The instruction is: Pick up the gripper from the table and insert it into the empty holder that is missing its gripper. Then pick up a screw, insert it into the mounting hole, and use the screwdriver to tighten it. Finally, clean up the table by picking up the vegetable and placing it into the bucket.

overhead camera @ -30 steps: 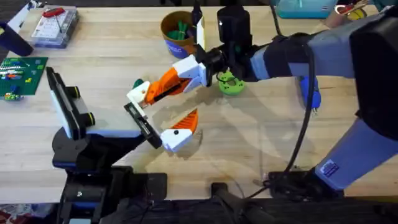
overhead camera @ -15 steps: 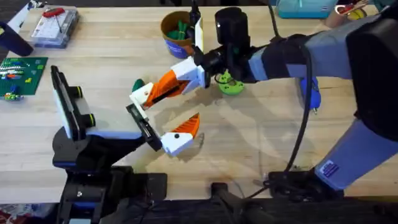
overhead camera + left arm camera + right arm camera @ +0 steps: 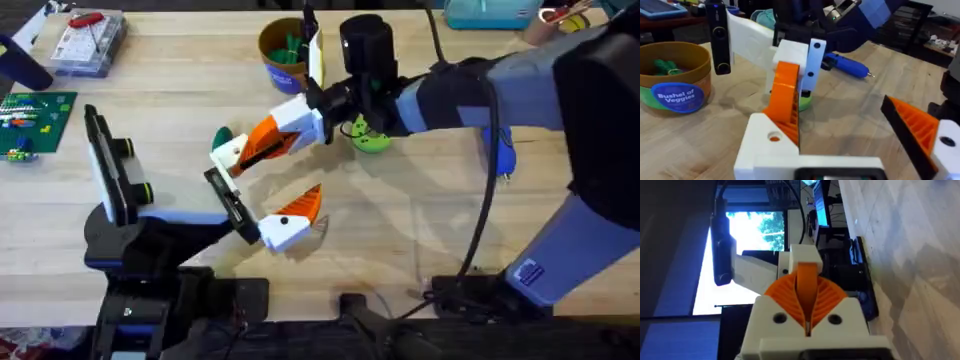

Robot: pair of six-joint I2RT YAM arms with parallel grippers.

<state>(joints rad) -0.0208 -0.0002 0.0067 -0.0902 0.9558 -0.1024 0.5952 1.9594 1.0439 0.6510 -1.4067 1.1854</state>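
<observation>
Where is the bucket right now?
In the overhead view the bucket stands at the table's far edge near the middle, just behind the right tool, with green pieces inside.

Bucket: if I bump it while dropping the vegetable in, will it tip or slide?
The bucket looks squat and wide, so it would probably slide rather than tip. It seems a thin-walled cup holding few green pieces, so likely light and easily shoved.

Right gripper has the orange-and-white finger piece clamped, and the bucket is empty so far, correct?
Not quite. The right gripper does clamp the finger piece, but the bucket is not empty: green pieces already lie inside it, as the left wrist view shows.
</observation>
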